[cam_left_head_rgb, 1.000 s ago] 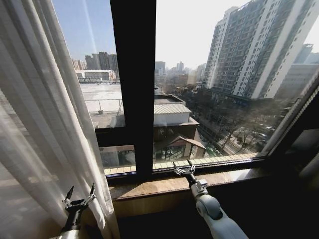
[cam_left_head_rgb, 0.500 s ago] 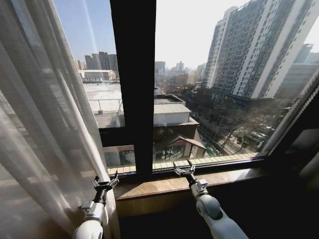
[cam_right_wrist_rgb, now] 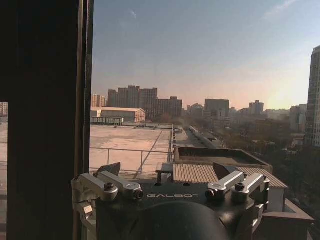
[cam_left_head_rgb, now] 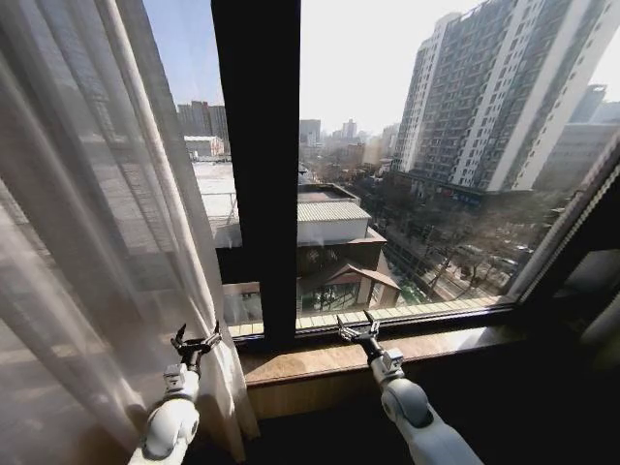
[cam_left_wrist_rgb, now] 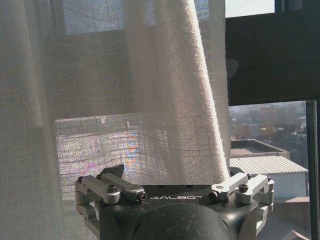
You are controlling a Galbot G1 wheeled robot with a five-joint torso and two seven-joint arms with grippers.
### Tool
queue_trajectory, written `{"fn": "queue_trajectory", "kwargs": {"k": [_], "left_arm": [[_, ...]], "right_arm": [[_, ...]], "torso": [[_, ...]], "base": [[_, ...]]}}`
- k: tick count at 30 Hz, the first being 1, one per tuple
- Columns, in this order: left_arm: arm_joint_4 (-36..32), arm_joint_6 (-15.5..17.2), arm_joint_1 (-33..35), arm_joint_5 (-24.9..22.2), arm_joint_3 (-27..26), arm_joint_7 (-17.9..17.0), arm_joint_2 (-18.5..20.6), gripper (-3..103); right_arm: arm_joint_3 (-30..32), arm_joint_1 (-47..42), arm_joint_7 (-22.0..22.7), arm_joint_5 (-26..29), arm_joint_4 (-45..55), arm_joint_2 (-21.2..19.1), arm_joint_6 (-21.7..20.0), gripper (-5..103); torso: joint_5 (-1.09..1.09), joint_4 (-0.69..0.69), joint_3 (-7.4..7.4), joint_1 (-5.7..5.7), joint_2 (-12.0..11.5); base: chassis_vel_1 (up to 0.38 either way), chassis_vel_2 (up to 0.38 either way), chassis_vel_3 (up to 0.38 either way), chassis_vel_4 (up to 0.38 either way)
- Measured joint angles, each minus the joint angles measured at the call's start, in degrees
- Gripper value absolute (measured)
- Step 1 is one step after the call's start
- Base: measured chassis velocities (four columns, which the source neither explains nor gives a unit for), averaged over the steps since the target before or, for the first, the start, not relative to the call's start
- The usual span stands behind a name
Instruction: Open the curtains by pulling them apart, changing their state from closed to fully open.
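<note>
You see the curtains (cam_left_head_rgb: pixel 97 242) hanging as a sheer white pleated panel over the left part of the window, from the top of the head view down past the sill; their inner edge falls just left of the dark window post (cam_left_head_rgb: pixel 257 165). To the right of that post the glass is uncovered and you look out on rooftops and a tall apartment block (cam_left_head_rgb: pixel 484 97).

Your left gripper (cam_left_head_rgb: pixel 196 342) sits low at the curtains' inner edge, right against the hanging folds near the sill. Its fingers are spread, with nothing pinched between them. In the left wrist view the gripper (cam_left_wrist_rgb: pixel 175 187) faces the fabric (cam_left_wrist_rgb: pixel 125 90) closely, a fold hanging just ahead of it, but you cannot tell whether the cloth lies between the fingers or only beyond them.

Your right gripper (cam_left_head_rgb: pixel 358 332) is raised over the wooden window sill (cam_left_head_rgb: pixel 426 347), just right of the post and well apart from the curtains. Its fingers are likewise spread and hold nothing. In the right wrist view this gripper (cam_right_wrist_rgb: pixel 172 187) points out through the bare glass, with the post (cam_right_wrist_rgb: pixel 42 115) beside it.
</note>
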Motion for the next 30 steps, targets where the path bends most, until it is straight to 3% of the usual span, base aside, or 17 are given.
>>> {"fn": "queue_trajectory", "kwargs": {"k": [6, 15, 19, 22, 23, 25, 30], "left_arm": [[0.51, -3.46, 1.47, -0.47, -2.16, 2.22, 0.27, 100], [1.05, -9.68, 3.55, -4.75, -4.11, 7.38, 0.35, 101], [1.36, -10.34, 4.36, -5.83, -6.07, 7.74, 1.25, 85], [1.43, -10.32, 4.44, -6.14, -6.46, 7.86, 1.32, 81], [1.6, -10.26, 4.42, -6.27, -6.73, 8.29, 1.27, 70], [1.81, -10.46, 4.37, -6.29, -6.86, 8.74, 1.15, 70], [2.42, -11.9, 4.22, -6.47, -6.93, 9.38, 0.64, 42]], "right_arm": [[0.0, 0.0, 0.0, 0.0, 0.0, 0.0, 0.0, 100], [0.0, 0.0, 0.0, 0.0, 0.0, 0.0, 0.0, 100], [0.0, 0.0, 0.0, 0.0, -0.01, 0.0, 0.0, 100], [0.0, 0.0, 0.0, 0.0, -0.01, 0.0, 0.0, 100], [0.0, 0.0, 0.0, 0.0, -0.01, 0.0, 0.0, 100], [0.0, 0.0, 0.0, 0.0, -0.01, 0.0, 0.0, 100], [0.0, 0.0, 0.0, 0.0, -0.01, 0.0, 0.0, 100]], "torso": [[0.02, 0.0, -0.01, -0.01, 0.0], [0.01, 0.0, 0.0, -0.01, 0.0], [0.02, 0.0, -0.01, -0.01, 0.0], [0.01, 0.0, -0.01, -0.01, 0.0], [0.01, 0.0, -0.01, -0.01, 0.0], [0.01, 0.0, -0.01, -0.01, 0.0], [0.01, -0.01, -0.01, -0.01, 0.0]], "base": [[0.0, 0.0, 0.0, 0.0], [0.0, 0.0, 0.0, 0.0], [0.0, 0.0, 0.0, 0.0], [0.0, 0.0, 0.0, 0.0], [0.0, 0.0, 0.0, 0.0], [0.0, 0.0, 0.0, 0.0], [0.0, 0.0, 0.0, 0.0]]}}
